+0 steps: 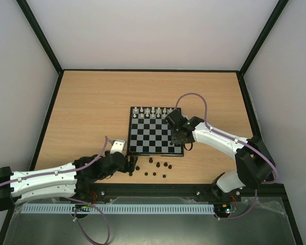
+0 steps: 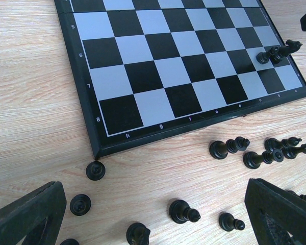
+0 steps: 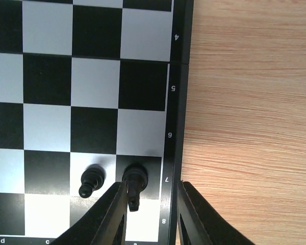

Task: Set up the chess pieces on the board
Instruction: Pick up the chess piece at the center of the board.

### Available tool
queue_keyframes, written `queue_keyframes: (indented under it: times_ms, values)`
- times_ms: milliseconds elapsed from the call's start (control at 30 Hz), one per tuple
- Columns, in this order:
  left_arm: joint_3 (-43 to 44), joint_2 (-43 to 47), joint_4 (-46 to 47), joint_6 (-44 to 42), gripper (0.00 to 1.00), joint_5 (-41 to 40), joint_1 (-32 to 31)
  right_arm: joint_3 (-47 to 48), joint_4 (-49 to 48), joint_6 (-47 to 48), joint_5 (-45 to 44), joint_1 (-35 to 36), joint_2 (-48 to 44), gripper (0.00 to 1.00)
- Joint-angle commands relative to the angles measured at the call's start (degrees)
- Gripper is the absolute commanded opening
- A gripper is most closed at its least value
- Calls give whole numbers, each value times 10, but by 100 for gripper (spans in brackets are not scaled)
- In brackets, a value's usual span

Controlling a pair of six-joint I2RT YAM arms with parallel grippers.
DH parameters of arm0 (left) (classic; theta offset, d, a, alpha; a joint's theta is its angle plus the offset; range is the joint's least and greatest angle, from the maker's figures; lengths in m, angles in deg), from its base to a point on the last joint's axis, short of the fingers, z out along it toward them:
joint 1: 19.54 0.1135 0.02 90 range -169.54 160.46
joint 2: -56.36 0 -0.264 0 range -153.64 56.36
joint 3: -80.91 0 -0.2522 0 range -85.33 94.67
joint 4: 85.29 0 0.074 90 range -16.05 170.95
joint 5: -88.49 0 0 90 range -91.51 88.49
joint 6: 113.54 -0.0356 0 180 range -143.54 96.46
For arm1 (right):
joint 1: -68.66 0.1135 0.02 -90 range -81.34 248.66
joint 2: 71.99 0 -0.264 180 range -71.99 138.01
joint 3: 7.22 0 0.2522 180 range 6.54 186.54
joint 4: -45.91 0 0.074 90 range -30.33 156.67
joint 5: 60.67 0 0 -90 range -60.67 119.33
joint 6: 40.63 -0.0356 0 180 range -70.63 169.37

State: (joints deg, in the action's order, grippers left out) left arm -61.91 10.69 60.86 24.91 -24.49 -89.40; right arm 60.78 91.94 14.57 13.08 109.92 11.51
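Our right gripper (image 3: pixel 150 200) hangs over the near right corner of the board (image 1: pixel 149 137). Its jaws are slightly apart on either side of a black piece (image 3: pixel 135 179) that stands on the edge square of row 7, and we see no clamp on it. A second black piece (image 3: pixel 92 179) stands on the next square. Our left gripper (image 2: pixel 153 204) is wide open, low over the table (image 1: pixel 92 112). It is above the other black pieces (image 2: pixel 183 211), scattered just off the board's near edge. Along the far row stand white pieces (image 1: pixel 152 111).
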Motion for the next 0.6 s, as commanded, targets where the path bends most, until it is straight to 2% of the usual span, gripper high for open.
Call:
queue_keyframes:
  times_ms: [0,300,567]
  values:
    - [5,5,0,-2,99,-7,-5,-12,11,10,16,-3,14,29]
    - [3,3,0,0,99,-9,-5,-14,-9,18,32,-4,38,27]
    - [3,3,-1,0,99,-9,-5,-18,-12,17,37,-4,49,19]
